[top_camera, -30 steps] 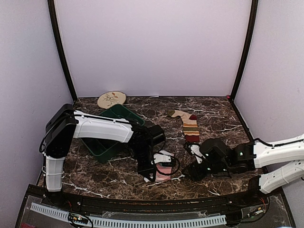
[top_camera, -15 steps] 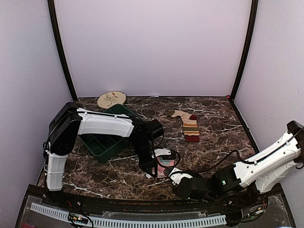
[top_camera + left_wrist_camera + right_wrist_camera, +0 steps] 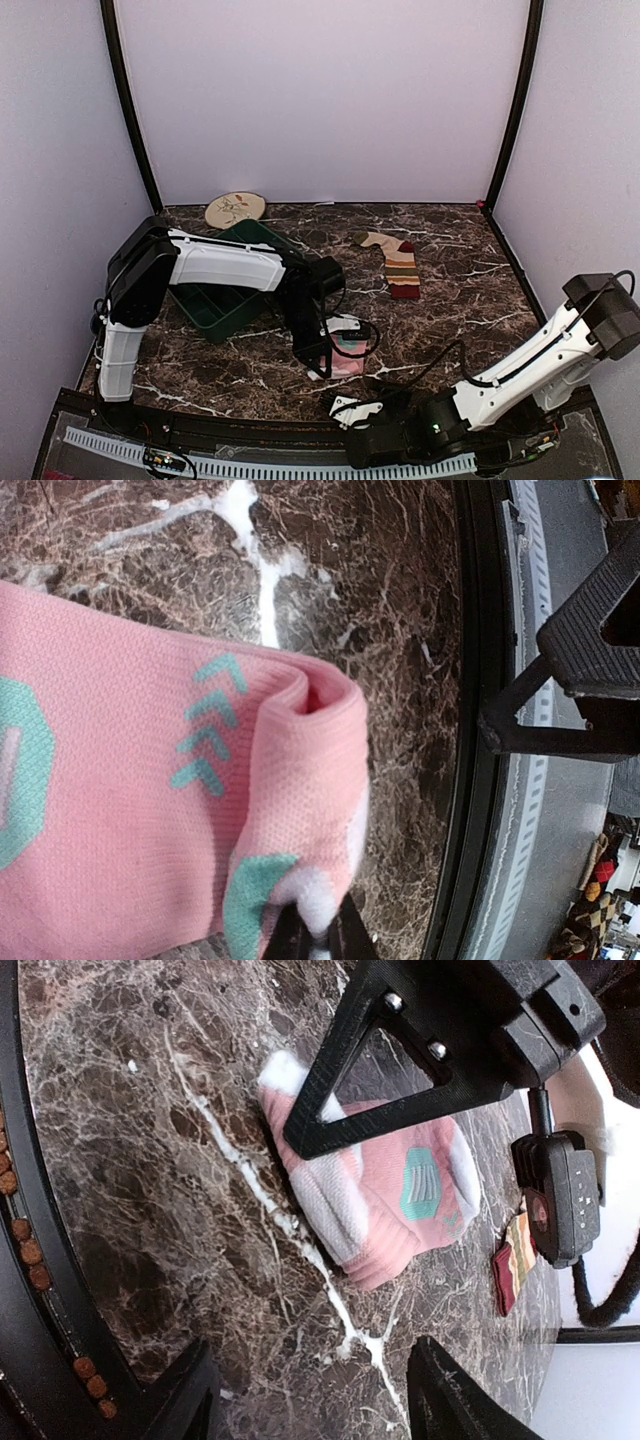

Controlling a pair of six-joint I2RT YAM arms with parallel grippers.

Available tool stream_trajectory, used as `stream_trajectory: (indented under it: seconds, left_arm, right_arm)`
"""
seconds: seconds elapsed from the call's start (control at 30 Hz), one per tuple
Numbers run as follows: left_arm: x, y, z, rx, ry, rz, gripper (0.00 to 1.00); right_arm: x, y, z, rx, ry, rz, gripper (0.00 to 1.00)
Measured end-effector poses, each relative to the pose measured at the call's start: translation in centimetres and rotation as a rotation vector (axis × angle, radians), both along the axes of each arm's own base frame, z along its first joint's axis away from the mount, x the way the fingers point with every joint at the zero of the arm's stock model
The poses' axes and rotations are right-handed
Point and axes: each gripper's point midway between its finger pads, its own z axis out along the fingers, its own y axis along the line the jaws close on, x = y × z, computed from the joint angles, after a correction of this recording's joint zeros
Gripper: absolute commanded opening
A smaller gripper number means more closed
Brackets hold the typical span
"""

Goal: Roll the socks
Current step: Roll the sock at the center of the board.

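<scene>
The left gripper (image 3: 312, 935) has its two fingers pressed together on the white edge of the pink sock (image 3: 150, 810), right at a mint-green patch. The rest of that sock spreads away from the fingertips over the marble table (image 3: 460, 260). Its end nearest the fingers is folded over on itself into a soft roll.

The right gripper (image 3: 308, 1355) is low at the table's front edge with its fingers well apart and only bare marble between them. The pink sock lies beyond those fingertips, not touching them, with the left gripper's dark frame over its far side.

The striped sock (image 3: 400, 265) lies flat well beyond both grippers, its dark red toe pointing toward them and no finger near it.

A green tray (image 3: 210, 305) sits on the outer side of the left arm, well away from its fingers. The arm crosses part of it, and what shows inside is plain green. Past the tray, by the back wall, is a round patterned plate (image 3: 235, 209).
</scene>
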Motion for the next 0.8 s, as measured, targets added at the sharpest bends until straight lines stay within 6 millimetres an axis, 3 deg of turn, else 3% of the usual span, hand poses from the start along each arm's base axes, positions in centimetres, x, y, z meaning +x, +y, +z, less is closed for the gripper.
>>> stream_trajectory:
  seconds: [0.17,0.47,0.8]
  left_arm:
    - [-0.2,0.0,-0.1,0.000,0.012,0.000,0.05]
    - [-0.3,-0.1,-0.2,0.000,0.037,0.002,0.06]
    - [-0.1,-0.2,-0.2,-0.001,0.054,0.010,0.07]
  right_arm:
    - [0.9,0.2,-0.1,-0.051,-0.047,0.026,0.68]
    - [4.2,0.4,-0.2,-0.113,-0.060,0.031,0.72]
    - [5.6,0.4,-1.1,-0.167,-0.013,0.072,0.72]
